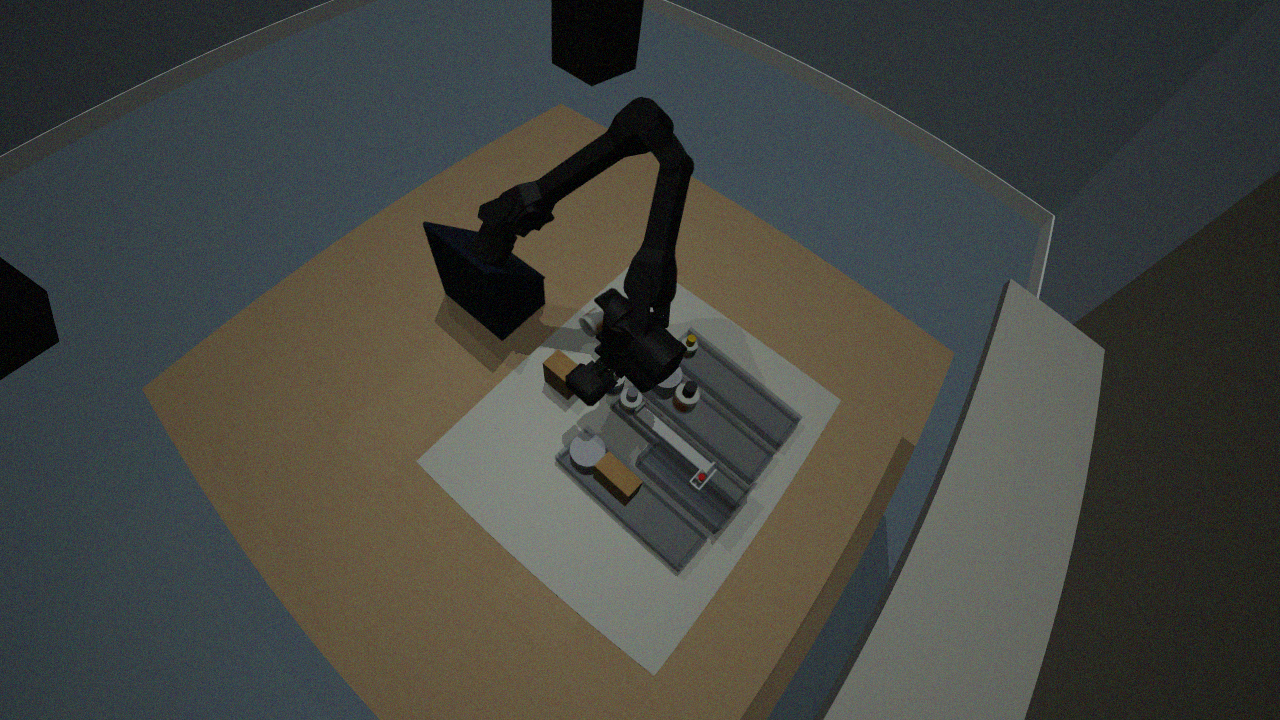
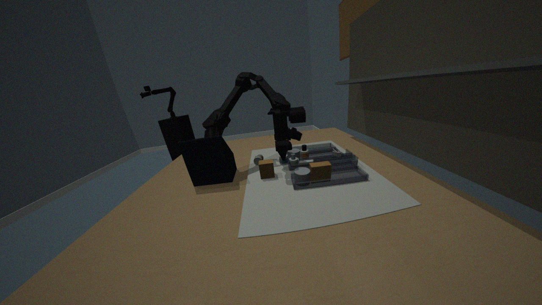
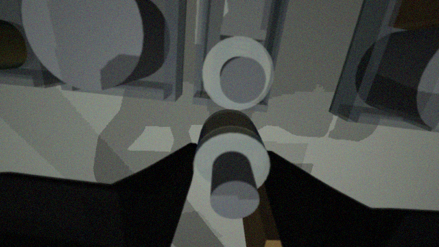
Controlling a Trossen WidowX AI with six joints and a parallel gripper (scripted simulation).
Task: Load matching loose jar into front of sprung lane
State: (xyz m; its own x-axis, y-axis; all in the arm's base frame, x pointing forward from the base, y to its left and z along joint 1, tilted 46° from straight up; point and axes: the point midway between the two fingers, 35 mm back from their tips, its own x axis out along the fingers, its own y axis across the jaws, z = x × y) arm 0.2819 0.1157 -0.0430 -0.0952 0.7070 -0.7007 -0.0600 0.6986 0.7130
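The loose jar [image 3: 232,161] sits clamped between the black fingers of the gripper [image 3: 230,171], carried just in front of the sprung lane [image 1: 666,437] and lined up with the jar already in the lane [image 3: 238,73], which stands at the lane's front end. In the wrist view the two show the same pale body and grey cap, so the match looks right. The held jar is small, rigid and round-sided; it probably weighs little, but a smooth cylinder may twist or slide in flat pads when it meets the spring's resistance. The grip on the body below the cap, across the diameter, seems sound for pushing. Whether the jar hangs above the mat [image 1: 537,519] or touches it cannot be told.

The arm [image 2: 242,98] arches up from its base [image 2: 208,159] and drops steeply, wrist pointing down at the lane tray [image 1: 778,420]. A brown box [image 1: 559,368] lies just beside the gripper, outside the lanes.
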